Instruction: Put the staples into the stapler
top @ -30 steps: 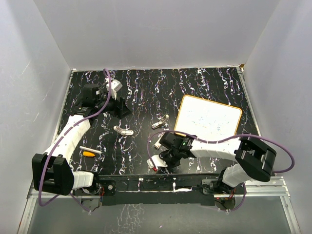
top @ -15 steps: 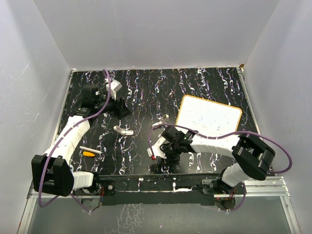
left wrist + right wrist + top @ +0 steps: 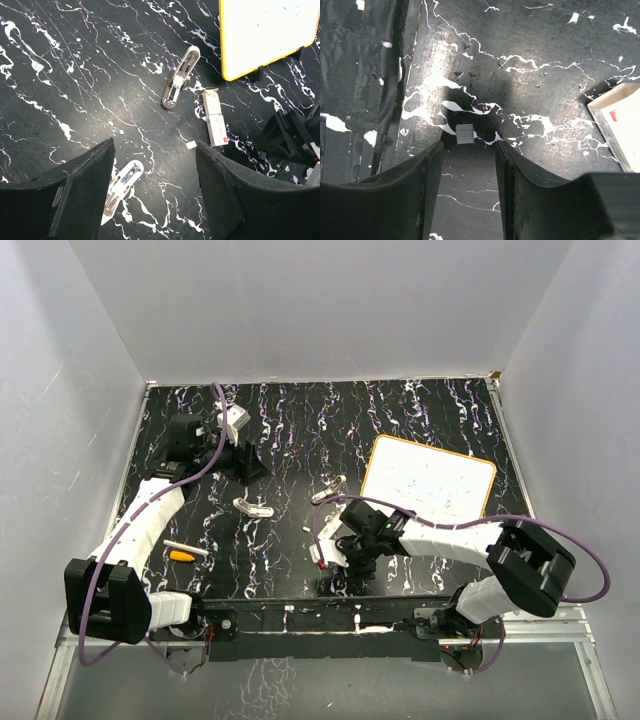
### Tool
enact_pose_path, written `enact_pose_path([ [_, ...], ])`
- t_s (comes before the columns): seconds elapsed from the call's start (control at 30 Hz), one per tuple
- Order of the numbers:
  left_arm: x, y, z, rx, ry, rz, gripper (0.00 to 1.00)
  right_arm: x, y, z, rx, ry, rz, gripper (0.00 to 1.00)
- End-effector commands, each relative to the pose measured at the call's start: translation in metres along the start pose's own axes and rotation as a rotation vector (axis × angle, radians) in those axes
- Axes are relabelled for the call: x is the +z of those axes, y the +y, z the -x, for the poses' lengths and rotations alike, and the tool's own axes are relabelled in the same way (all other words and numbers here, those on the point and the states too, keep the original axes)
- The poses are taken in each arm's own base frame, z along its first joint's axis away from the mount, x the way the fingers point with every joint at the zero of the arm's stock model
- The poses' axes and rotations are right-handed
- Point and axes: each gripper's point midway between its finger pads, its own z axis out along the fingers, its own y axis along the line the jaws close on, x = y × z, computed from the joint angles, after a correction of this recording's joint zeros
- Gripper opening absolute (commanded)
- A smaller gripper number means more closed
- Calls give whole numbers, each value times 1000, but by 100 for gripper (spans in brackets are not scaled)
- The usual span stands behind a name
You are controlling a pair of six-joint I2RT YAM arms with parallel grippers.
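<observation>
1. The right claw (image 3: 469, 150) hangs low over the black marbled table (image 3: 545, 60) with its jaws apart, gripping nothing
2. A small ribbed strip (image 3: 465, 134) lies flat on the table just ahead of the gap between this claw's fingertips, touching neither finger
3. The staples (image 3: 620, 125), a pale oblong box with a red mark, lie on the table just beside the right claw, outside the finger on the right of its wrist view and clear of it
4. The left claw (image 3: 154, 147) is well apart from the right one, jaws spread wide and nothing between them
5. Seen from the left claw, the staples (image 3: 215, 122) lie ahead and to the right, with a tiny white scrap (image 3: 191, 145) near their closer end
6. An open stapler (image 3: 179, 85) lies farther ahead of the left claw, beside the yellow-edged whiteboard (image 3: 270, 30)
7. A second stapler (image 3: 121, 189) lies just below the left claw's gap, close to the finger on the left
</observation>
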Motion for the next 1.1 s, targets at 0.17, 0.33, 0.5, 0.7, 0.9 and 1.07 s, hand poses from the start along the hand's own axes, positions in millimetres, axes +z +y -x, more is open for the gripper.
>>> enact_pose_path([
  [0.17, -9, -9, 8, 34, -36, -23, 64, 1, 0, 3, -10, -37, -16, 45],
  [0.33, -9, -9, 7, 29, -34, -23, 65, 5, 1, 1, -6, -30, -10, 39],
  [0.5, -9, -9, 7, 30, -35, -23, 64, 7, 1, -4, -14, -6, -17, 34],
  [0.7, -9, -9, 6, 29, -34, -24, 65, 9, 3, -9, -15, 3, -16, 31],
  [0.9, -9, -8, 6, 25, -33, -24, 65, 9, 4, -10, -16, 4, -18, 27],
  [1.07, -9, -8, 7, 26, -35, -23, 65, 9, 5, -14, -19, 15, -21, 25],
])
